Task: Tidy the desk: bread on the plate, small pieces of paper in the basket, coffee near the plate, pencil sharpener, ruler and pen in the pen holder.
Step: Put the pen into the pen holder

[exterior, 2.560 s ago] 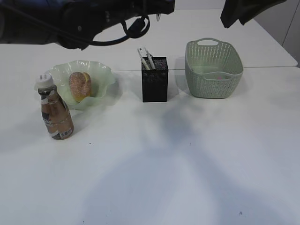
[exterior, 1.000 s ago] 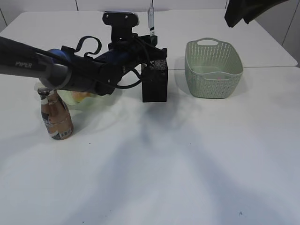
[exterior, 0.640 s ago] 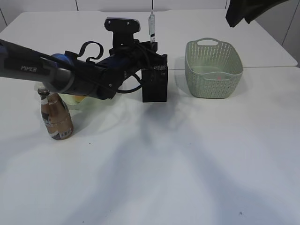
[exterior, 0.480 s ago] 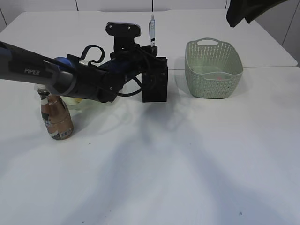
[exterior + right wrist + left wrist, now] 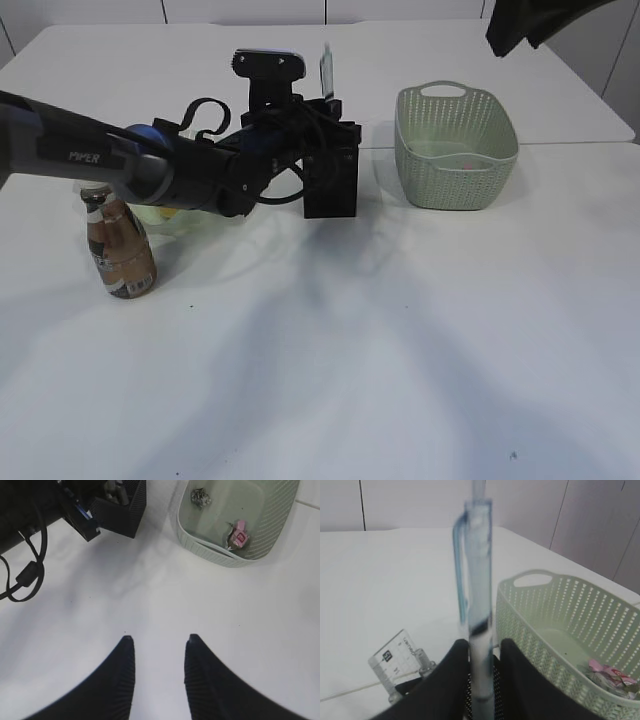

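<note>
The left pincer (image 5: pixel 479 680) is gripping a clear slim pen (image 5: pixel 479 605) upright above the black mesh pen holder (image 5: pixel 331 185); the right pincer (image 5: pixel 157 677) is standing empty, fingers parted.

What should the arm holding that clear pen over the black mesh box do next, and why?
Probably open the jaws a little wider and let go. The clear blue-tinted pen stands upright between the left gripper's jaws, its lower end already down in the black square mesh pen holder, beside the clear plastic ruler. Then lift straight up.
</note>
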Controlling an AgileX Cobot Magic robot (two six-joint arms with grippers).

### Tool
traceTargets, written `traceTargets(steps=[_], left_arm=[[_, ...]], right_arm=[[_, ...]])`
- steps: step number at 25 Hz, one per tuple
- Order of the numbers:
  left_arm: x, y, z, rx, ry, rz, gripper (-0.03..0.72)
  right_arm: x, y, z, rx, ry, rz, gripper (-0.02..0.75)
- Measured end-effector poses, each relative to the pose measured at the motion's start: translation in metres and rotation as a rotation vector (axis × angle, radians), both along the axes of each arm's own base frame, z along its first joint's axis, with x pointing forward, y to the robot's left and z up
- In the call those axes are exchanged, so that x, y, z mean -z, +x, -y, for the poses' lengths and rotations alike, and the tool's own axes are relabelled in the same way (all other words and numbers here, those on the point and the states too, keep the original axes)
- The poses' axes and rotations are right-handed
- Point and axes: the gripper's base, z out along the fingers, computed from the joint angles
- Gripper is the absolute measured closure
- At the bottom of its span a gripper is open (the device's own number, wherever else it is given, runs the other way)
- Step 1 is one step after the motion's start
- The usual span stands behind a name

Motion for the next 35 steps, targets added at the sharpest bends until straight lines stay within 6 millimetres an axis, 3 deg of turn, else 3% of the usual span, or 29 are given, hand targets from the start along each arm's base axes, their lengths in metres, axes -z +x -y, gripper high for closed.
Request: traceTargets(steps=[6, 15, 25, 35], left_arm=[[0.000, 0.001, 0.001, 0.001, 0.000, -0.008, 0.433], [-0.011, -0.001, 0.001, 0.010, 0.014, -0.031, 0.423], [-0.075, -0.018, -0.005, 0.068, 0.161, -0.094, 0.422], [-0.154, -0.035, -0.050, 0.023, 0.238, -0.134, 0.395]], right_arm=[[0.000, 0.000, 0.001, 0.001, -0.006, 0.002, 0.457], [0.000, 0.000, 0.001, 0.001, -0.006, 0.002, 0.457], [0.000, 0.001, 0.003, 0.009, -0.036, 0.012, 0.457], [-0.011, -0.008, 0.006, 0.010, -0.027, 0.044, 0.457]])
